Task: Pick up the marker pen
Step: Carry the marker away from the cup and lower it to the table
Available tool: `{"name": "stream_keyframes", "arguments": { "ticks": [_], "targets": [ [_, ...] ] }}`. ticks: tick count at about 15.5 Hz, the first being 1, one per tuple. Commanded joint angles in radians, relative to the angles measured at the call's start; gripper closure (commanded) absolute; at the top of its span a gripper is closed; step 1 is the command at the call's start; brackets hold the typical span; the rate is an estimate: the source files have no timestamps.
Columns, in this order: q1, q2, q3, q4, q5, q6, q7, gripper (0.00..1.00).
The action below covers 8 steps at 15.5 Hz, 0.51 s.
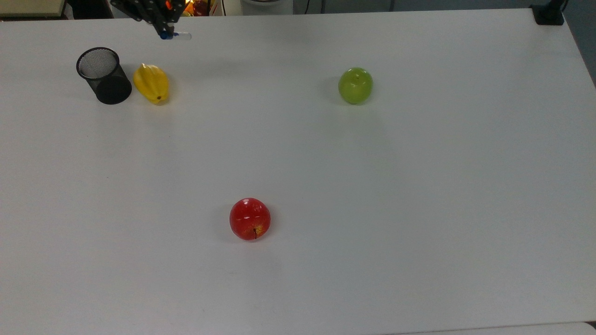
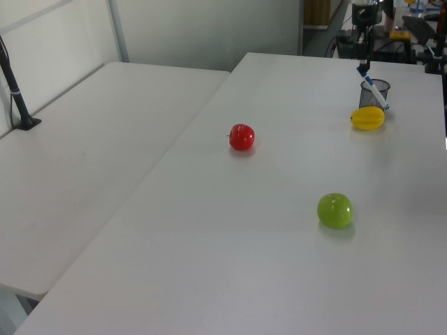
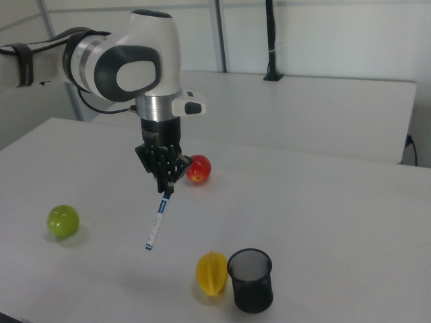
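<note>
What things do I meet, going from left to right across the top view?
Black mesh cup → yellow fruit → marker pen held in the hand → red apple → green apple.

A table [image 1: 419, 209] holds four things. In the top view, a mesh pen cup [image 1: 103, 76] stands near the far left corner with a star fruit [image 1: 151, 83] just beside it on the top view's right. One apple [image 1: 355, 85] sits further to the top view's right, well apart. Another apple [image 1: 250, 218] lies nearer the front, left of centre. A gripper [image 3: 165, 180] holds a marker pen [image 3: 157, 220] in the air, tilted, above the table behind the star fruit.
</note>
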Motion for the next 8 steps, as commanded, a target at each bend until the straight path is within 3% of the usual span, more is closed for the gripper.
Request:
{"name": "stream_keyframes", "arguments": {
  "ticks": [1, 5, 8],
  "targets": [
    [0.077, 0.017, 0.002, -0.001, 0.015, -0.065, 0.056, 0.99],
    [0.103, 0.066, 0.063, -0.012, 0.013, -0.123, 0.060, 0.99],
    [0.136, 0.126, 0.072, -0.021, -0.004, -0.127, 0.073, 0.99]
  ]
}}
